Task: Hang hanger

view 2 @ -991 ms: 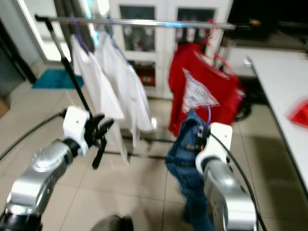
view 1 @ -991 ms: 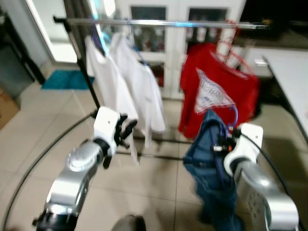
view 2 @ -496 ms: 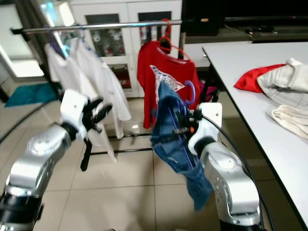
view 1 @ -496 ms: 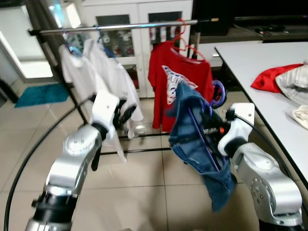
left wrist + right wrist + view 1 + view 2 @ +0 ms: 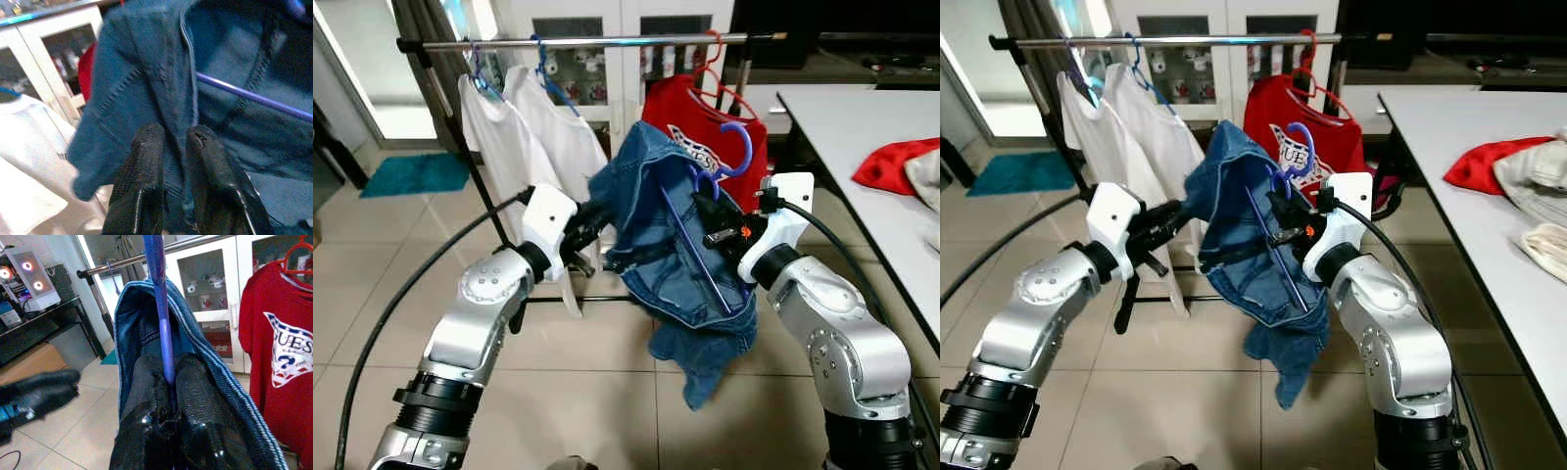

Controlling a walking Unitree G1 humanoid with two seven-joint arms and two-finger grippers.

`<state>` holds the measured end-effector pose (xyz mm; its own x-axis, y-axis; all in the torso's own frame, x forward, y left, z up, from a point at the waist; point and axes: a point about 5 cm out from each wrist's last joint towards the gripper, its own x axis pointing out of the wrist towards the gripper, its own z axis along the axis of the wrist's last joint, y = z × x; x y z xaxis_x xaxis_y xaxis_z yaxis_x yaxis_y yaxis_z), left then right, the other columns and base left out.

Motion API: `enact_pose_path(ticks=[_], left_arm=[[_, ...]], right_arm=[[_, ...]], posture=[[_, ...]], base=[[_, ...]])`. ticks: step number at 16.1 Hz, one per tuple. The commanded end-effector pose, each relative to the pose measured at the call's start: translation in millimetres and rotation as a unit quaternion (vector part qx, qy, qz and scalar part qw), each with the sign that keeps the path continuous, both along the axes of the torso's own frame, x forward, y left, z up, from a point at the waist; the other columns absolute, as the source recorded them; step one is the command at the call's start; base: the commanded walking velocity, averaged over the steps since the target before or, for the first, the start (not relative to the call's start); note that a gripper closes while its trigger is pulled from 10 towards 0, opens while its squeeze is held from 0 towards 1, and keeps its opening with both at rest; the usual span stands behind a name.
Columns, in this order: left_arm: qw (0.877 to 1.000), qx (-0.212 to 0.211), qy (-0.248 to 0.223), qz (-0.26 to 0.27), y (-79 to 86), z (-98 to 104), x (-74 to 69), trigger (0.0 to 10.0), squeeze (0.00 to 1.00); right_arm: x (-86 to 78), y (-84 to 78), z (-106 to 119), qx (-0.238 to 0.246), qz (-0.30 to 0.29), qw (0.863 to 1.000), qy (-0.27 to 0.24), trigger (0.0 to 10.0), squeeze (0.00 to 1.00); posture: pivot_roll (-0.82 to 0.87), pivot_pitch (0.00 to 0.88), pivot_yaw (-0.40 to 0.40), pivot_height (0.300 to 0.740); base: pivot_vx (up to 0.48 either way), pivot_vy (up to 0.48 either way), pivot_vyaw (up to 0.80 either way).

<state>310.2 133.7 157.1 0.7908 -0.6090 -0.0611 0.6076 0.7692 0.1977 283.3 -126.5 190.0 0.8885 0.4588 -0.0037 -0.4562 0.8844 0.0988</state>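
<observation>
Right gripper (image 5: 168,382): fingers clamped on purple hanger (image 5: 700,257).
Left gripper (image 5: 171,142): fingers nearly closed, touching denim garment (image 5: 656,235); grip unclear.
Rail (image 5: 597,42): 12 o'clock.
Risk: garment may slide off the tilted hanger.

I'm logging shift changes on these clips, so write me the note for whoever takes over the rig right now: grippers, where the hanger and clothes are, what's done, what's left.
Right gripper: shut on the blue hanger, holding it up in front of the rack with the denim garment draped over it.
Left gripper: its fingers are at the denim's edge, nearly closed; a grip cannot be confirmed.
Rail: two white shirts hang on the left, a red T-shirt on the right, with a gap between them.
Done: garment on the hanger, lifted near the rack.
Left: raise the hook onto the rail, probably in the gap, then release.
</observation>
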Motion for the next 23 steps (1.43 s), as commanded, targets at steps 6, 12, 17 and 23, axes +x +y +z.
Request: enact_pose_path(ticks=[6,12,17,23], left_arm=[[0.999,-0.018,-0.046,-0.017,-3.5,6.7,15.6,0.0,0.00],[0.996,-0.042,-0.074,-0.019,-17.7,16.9,31.6,10.0,1.00],[0.968,0.117,-0.219,-0.037,-26.3,12.6,26.1,10.0,1.00],[0.919,0.191,-0.345,-0.003,-29.5,20.4,25.5,10.0,0.99]], right_arm=[[-9.5,7.7,20.4,0.021,0.030,0.998,-0.050,0.0,0.00],[-10.5,9.0,24.1,0.027,0.031,0.997,-0.058,0.0,0.00],[-10.1,10.9,25.8,0.042,0.017,0.997,-0.056,0.0,0.00],[-2.9,8.7,23.6,0.046,0.008,0.997,-0.053,0.0,0.00]], posture=[[-0.07,0.000,0.072,0.740],[-0.06,0.000,0.085,0.740],[-0.10,0.000,0.117,0.740],[-0.09,0.000,0.107,0.740]], base=[[0.000,0.000,0.00],[0.000,0.000,0.00],[0.000,0.000,0.00],[0.000,0.000,0.00]])
